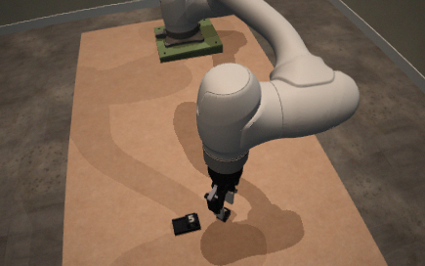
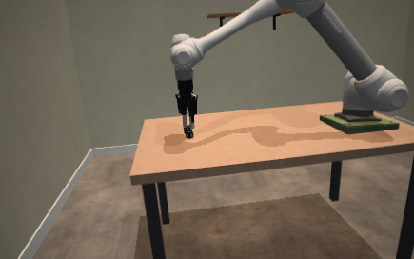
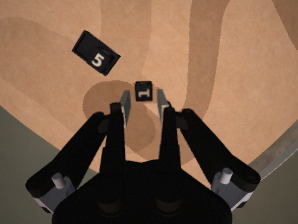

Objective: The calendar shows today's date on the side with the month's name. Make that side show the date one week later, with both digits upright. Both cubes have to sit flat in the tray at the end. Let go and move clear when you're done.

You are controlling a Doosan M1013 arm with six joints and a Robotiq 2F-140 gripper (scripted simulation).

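The black tray lies on the table. A black cube with a white 5 sits in one end of it; the other end holds no cube. A second black cube stands on the table outside the tray, with a white 1 lying sideways in the wrist view. My gripper points down just over this cube. Its fingers are partly open, with a gap on each side of the cube in the wrist view. Finger contact is not visible.
The table carries the arm's green base plate at its far end. The tray lies close beside the gripper, to its left in the top view. A wall shelf hangs behind the arm.
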